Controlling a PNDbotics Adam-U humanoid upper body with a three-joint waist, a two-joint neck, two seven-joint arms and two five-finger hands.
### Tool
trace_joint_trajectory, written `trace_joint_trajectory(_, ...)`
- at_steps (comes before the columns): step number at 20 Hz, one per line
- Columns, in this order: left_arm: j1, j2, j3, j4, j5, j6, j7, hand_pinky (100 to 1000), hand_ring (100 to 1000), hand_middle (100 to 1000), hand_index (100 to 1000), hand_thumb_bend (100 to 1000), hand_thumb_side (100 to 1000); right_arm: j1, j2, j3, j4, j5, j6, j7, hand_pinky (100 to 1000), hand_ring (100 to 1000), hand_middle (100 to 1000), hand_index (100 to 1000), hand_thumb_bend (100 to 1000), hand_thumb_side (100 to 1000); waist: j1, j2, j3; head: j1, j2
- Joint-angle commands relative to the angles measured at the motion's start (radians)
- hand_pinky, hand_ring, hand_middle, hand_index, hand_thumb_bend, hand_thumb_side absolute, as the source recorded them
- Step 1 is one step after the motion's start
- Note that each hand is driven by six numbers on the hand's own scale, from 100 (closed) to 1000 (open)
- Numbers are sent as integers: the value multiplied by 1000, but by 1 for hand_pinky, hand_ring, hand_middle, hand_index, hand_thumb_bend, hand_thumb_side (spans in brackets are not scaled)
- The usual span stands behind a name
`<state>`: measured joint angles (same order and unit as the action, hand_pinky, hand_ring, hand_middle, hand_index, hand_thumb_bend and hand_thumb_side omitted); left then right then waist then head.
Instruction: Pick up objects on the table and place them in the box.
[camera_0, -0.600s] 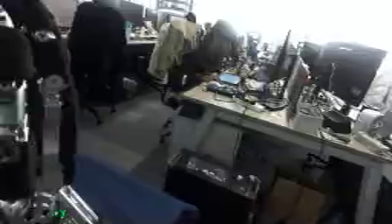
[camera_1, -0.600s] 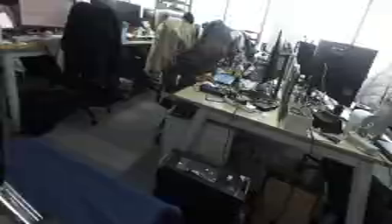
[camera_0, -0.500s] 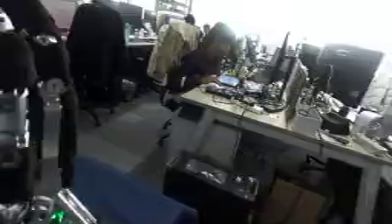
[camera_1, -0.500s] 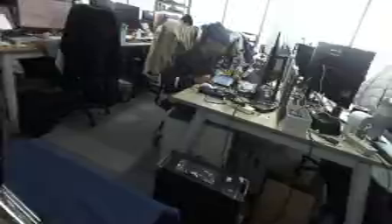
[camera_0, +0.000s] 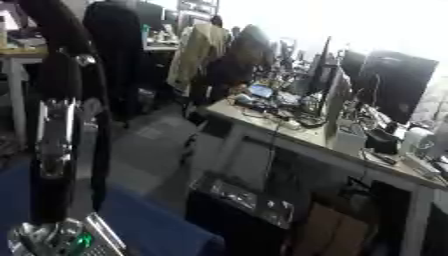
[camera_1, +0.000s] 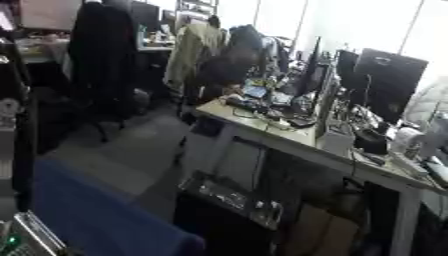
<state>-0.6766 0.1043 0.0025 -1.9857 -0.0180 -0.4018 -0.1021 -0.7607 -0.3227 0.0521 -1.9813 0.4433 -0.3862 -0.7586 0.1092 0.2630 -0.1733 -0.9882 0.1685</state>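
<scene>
My head looks out across an office room, and neither a box nor any objects for picking show in either view. A black and silver arm (camera_0: 54, 145) of mine stands upright along the left edge, with a silver joint and a green light (camera_0: 77, 241) at its foot. Its hand shows dimly at the upper left. A strip of the same arm (camera_1: 16, 130) appears at the left edge of the right eye view. It is my right arm. A blue surface (camera_1: 96, 212) fills the lower left.
A long desk (camera_0: 289, 137) crowded with monitors (camera_1: 385, 82), cables and small gear runs from the middle to the right. A dark case (camera_0: 236, 200) and a cardboard box (camera_0: 328, 232) stand under it. Black chairs (camera_1: 101, 45) and hung jackets (camera_0: 199, 50) stand behind, across grey floor.
The whole picture has shifted slightly, so the camera has moved. Nothing in the room has visibly moved.
</scene>
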Motion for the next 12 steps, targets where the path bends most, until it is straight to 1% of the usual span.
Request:
trace_joint_trajectory(1,-9,9,2,-14,2,4,-1,1000,968,865,997,100,811,-7,-34,-26,-19,128,5,-77,933,851,845,899,100,1000,-13,-18,-2,49,-29)
trace_joint_trajectory(2,-10,9,2,-14,2,5,-1,1000,967,865,997,100,808,-4,-39,-28,-19,164,18,-98,927,852,846,898,100,1000,-15,-21,-1,99,-24)
trace_joint_trajectory(3,-11,9,1,-14,3,5,-1,1000,967,865,997,100,808,4,-45,-32,-19,188,36,-116,927,852,846,898,100,1000,-18,-24,2,167,-12)
trace_joint_trajectory(4,-11,9,1,-14,2,6,0,1000,968,866,997,100,808,15,-53,-41,-19,208,63,-129,924,860,846,903,100,1000,-21,-27,3,273,10)
trace_joint_trajectory(5,-11,10,1,-14,2,7,0,1000,968,866,997,100,808,31,-65,-50,-19,213,103,-136,924,860,846,903,100,1000,-24,-30,5,386,35)
trace_joint_trajectory(6,-10,12,2,-14,0,8,2,1000,970,869,998,100,809,45,-79,-57,-19,214,140,-134,906,873,829,890,100,1000,-26,-31,6,506,58)
trace_joint_trajectory(7,-7,17,5,-14,-2,9,5,1000,970,869,998,100,809,66,-106,-73,-19,217,201,-113,906,873,829,890,100,1000,-30,-34,7,684,90)
trace_joint_trajectory(8,-6,20,6,-14,-4,9,8,1000,974,874,999,100,813,78,-127,-86,-19,223,255,-87,898,876,838,890,100,1000,-32,-36,8,815,112)
trace_joint_trajectory(9,-5,24,8,-14,-6,9,13,1000,974,874,999,100,813,87,-149,-99,-19,232,311,-53,898,876,838,890,100,1000,-34,-37,9,924,130)
trace_joint_trajectory(10,-5,26,9,-14,-8,9,16,1000,978,881,1000,100,813,92,-164,-108,-19,242,350,-26,895,884,851,895,100,1000,-36,-38,10,997,142)
trace_joint_trajectory(11,-6,29,10,-14,-10,8,20,1000,980,884,1000,100,815,101,-187,-119,-19,260,391,14,894,885,851,892,100,1000,-38,-38,12,1091,160)
trace_joint_trajectory(12,-6,32,10,-14,-12,7,24,1000,986,893,1000,100,814,106,-204,-128,-19,279,427,53,896,894,859,898,100,1000,-39,-38,15,1152,175)
